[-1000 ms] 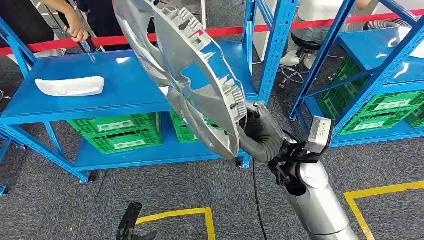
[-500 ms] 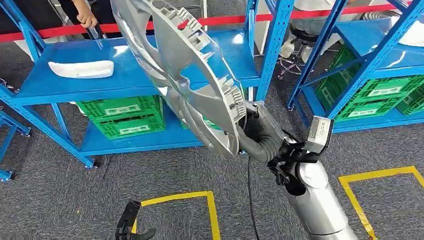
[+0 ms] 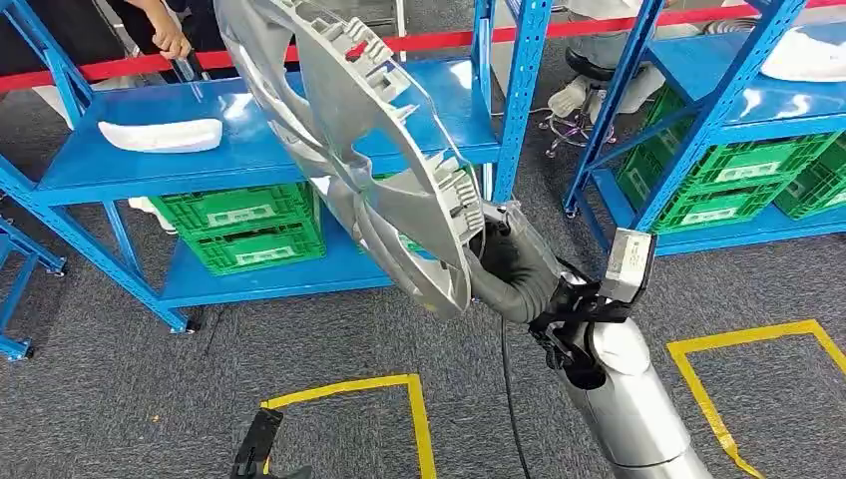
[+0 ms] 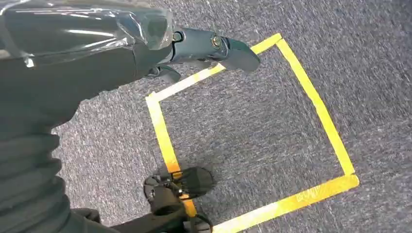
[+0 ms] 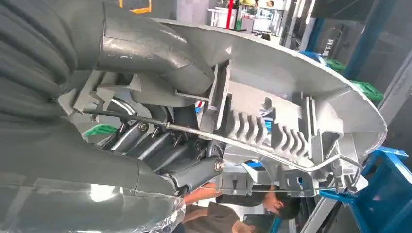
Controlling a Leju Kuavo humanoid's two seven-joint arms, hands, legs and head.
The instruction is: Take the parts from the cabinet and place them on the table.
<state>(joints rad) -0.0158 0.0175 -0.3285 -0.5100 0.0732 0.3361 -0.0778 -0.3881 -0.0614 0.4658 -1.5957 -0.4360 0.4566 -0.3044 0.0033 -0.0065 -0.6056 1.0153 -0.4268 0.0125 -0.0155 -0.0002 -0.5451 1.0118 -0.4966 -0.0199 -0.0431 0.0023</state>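
Note:
A large silver ribbed cover part [image 3: 349, 130] is held up in front of me, tilted, its lower rim gripped by my right hand [image 3: 509, 264]. In the right wrist view the grey thumb [image 5: 145, 58] presses on the part's [image 5: 291, 97] ribbed inner side, and dark fingers lie behind its wire clip. My left hand [image 3: 261, 449] hangs low by the floor; in the left wrist view this hand [image 4: 194, 46] holds nothing and its fingers are stretched out. A white curved part [image 3: 160, 135] lies on the blue shelf [image 3: 249, 160] ahead.
Green crates [image 3: 244, 225] fill the lower shelf. A second blue rack [image 3: 718, 110] at right carries another white part [image 3: 803, 55] and more green crates. A person's hand [image 3: 172, 42] rests at the shelf's far edge, by a red barrier tape [image 3: 429, 40]. Yellow tape squares [image 3: 344, 389] mark the carpet.
The whole picture has shifted, so the camera has moved: the racks now sit higher and further left. The silver part stays gripped in my right hand.

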